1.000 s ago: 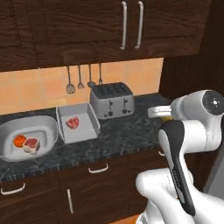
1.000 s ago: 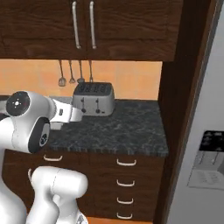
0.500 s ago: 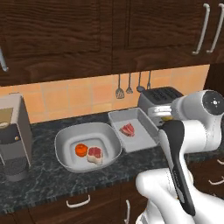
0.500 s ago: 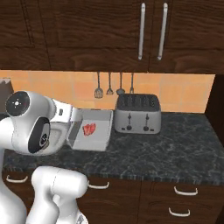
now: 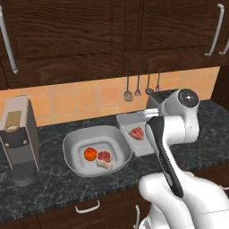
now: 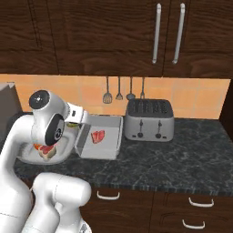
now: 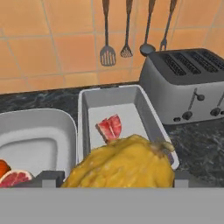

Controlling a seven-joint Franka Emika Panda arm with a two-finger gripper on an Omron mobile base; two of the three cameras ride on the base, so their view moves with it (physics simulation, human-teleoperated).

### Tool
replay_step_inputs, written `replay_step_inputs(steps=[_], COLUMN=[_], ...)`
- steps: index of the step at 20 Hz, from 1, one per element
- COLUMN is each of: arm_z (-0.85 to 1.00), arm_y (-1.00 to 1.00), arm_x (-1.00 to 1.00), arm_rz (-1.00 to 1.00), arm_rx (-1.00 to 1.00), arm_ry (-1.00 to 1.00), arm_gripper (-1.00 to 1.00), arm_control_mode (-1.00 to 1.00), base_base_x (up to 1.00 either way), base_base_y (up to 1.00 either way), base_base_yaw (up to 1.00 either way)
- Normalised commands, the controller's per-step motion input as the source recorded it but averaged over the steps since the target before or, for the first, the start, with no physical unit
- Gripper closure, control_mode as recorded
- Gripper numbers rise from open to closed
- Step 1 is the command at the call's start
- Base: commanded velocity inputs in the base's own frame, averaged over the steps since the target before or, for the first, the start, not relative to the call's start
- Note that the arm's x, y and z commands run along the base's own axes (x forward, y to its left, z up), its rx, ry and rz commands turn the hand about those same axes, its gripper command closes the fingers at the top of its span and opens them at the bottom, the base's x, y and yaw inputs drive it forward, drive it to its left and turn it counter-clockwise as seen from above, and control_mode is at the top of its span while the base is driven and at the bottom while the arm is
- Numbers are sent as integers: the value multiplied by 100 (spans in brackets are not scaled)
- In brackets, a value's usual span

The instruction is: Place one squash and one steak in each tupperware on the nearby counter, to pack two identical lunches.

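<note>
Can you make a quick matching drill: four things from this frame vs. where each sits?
Things:
1. yellow squash
2. orange squash
3. toaster
4. coffee machine

Places:
A. in the wide tupperware, beside a steak
B. at the left end of the counter
C. held in the end effector
D. right of the rectangular tupperware, under the hanging utensils

Pairs: 1-C, 2-A, 3-D, 4-B

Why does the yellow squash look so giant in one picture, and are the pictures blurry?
Hand view: the squash sits right at the camera, so it looms large. Left base view: sharp, flat even light on the wide container. Right base view: equally crisp, soft shine on the toaster.
</note>
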Motion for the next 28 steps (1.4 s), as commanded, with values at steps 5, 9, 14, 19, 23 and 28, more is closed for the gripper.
replay_step_inputs(steps=[5, 9, 14, 19, 23, 28], arm_z=[-93, -57, -39, -42, -34, -37], arm_y=[-77, -44, -1, 0, 0, 0], arm_x=[73, 39, 32, 49, 44, 47], arm_rz=[-1, 0, 0, 0, 0, 0], arm_rx=[5, 4, 0, 0, 0, 0], arm_ry=[1, 8, 17, 8, 0, 0], arm_gripper=[100, 100, 100, 100, 100, 100], arm_control_mode=[-100, -100, -100, -100, -100, -100], base_base_x=[0, 0, 0, 0, 0, 0], base_base_y=[0, 0, 0, 0, 0, 0], base_base_yaw=[0, 0, 0, 0, 0, 0])
